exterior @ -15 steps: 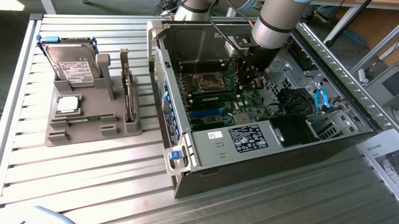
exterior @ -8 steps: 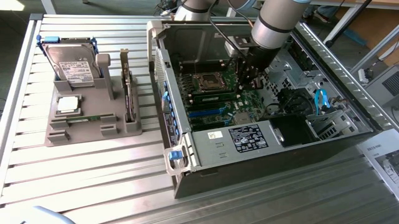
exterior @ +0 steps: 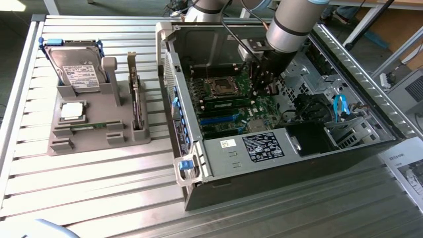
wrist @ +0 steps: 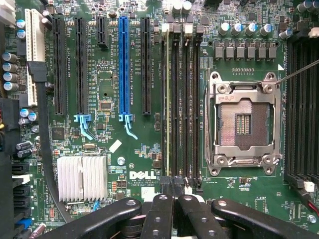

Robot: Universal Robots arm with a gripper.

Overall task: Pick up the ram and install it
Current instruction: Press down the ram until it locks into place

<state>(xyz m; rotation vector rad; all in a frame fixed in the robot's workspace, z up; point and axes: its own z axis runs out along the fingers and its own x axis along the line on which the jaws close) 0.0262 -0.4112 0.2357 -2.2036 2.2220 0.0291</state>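
Seen edge-on in the wrist view, the ram [wrist: 168, 99] is a slim green stick standing in one of the long black memory slots [wrist: 187, 99] beside the open processor socket [wrist: 244, 122]. My gripper [wrist: 172, 186] is shut, its black fingertips together right over one end of that stick; I cannot tell whether they pinch it or only touch it. In the exterior view the arm reaches down into the open computer case, the gripper [exterior: 268, 87] low over the motherboard next to the ram [exterior: 225, 102]. A second slim green stick [exterior: 88, 127] lies in the grey holder.
The grey holder [exterior: 92, 141] on the slatted table at the exterior view's left carries a hard drive [exterior: 79, 69], a square silver chip [exterior: 71, 111] and an upright expansion card [exterior: 135, 99]. Case walls [exterior: 168, 64], a power supply [exterior: 264, 146] and cables surround the board.
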